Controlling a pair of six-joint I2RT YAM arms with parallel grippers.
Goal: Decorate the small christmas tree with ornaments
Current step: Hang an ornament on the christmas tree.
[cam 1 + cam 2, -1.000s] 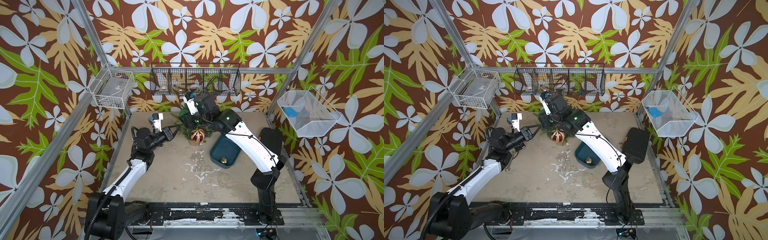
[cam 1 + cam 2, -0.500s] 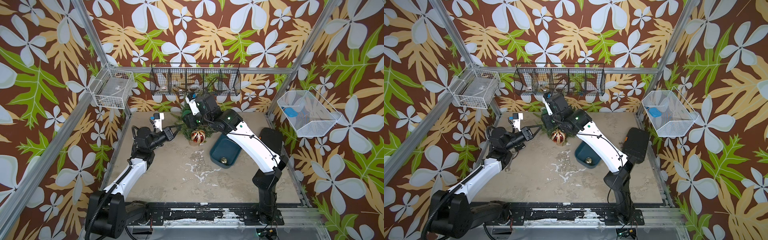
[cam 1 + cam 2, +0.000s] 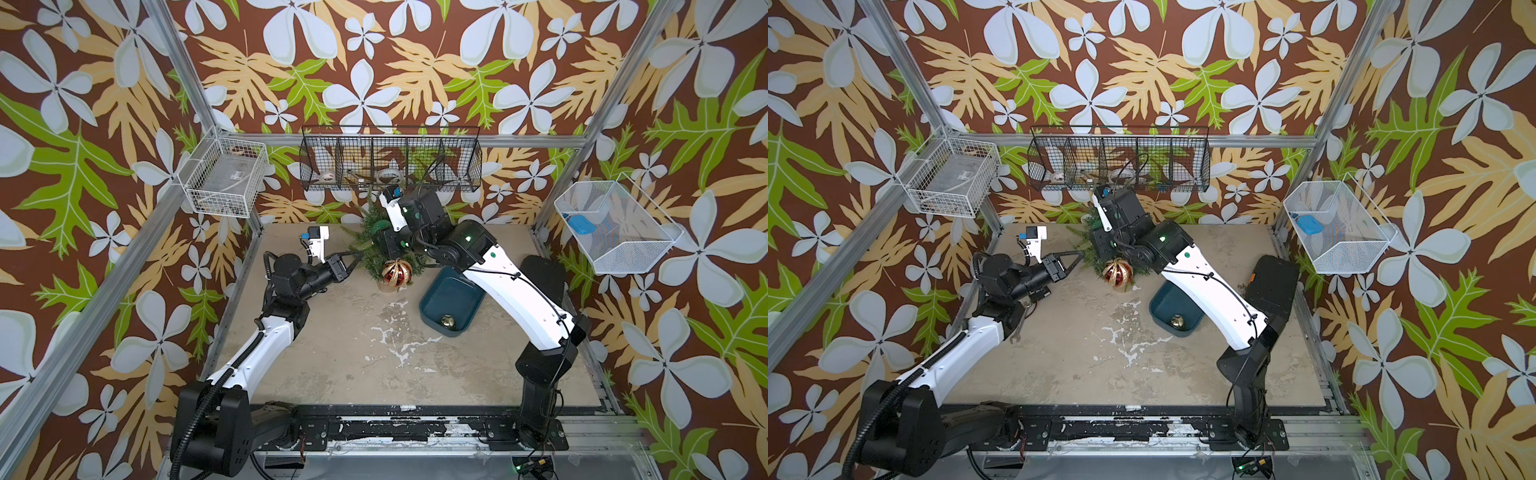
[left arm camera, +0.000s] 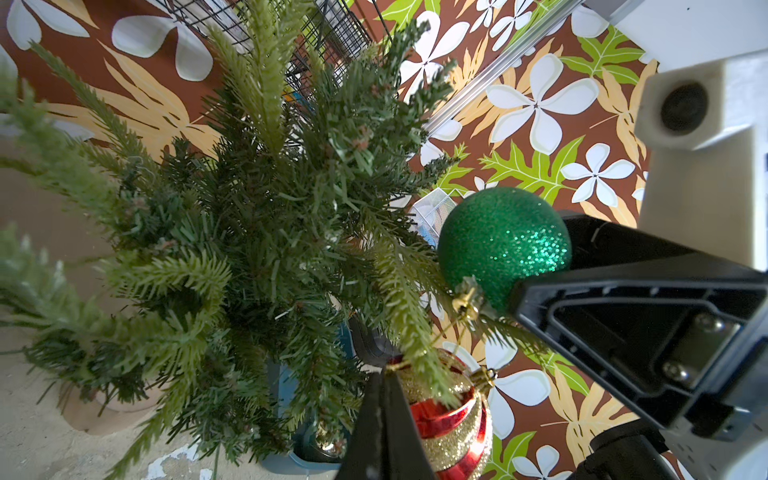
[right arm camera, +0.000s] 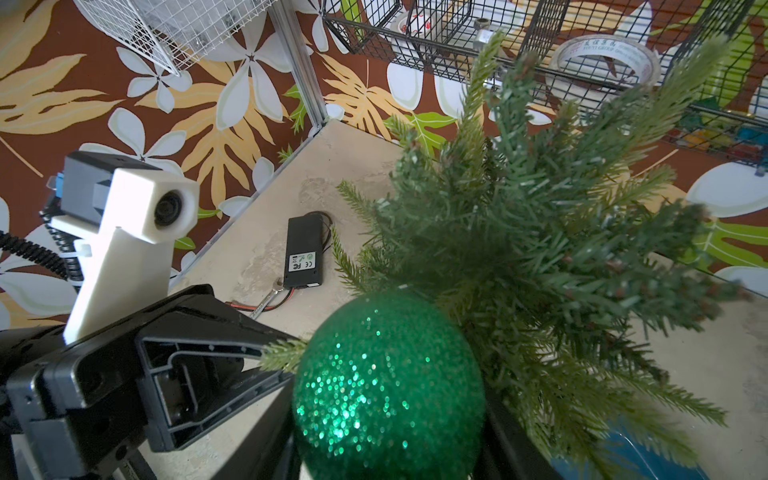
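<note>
The near half of the tabletop (image 3: pixel 353 365) lies bare from the front rail (image 3: pixel 374 428) to the dark blue tray (image 3: pixel 449 291) holding the gold ornament (image 3: pixel 447 321), while the small christmas tree (image 3: pixel 368 243) stands crowded at the far edge under the black wire basket (image 3: pixel 390 162). A black battery box (image 5: pixel 305 253) beside the tree bears CE and FC marks; the tape roll (image 5: pixel 606 54) has print too small to read. The left gripper (image 3: pixel 353 262), fingers pressed together, meets a low branch just beside the red ornament (image 3: pixel 397 272), and the right gripper (image 5: pixel 390 444) clamps the green ornament (image 5: pixel 386 382), which touches the tree's branches.
</note>
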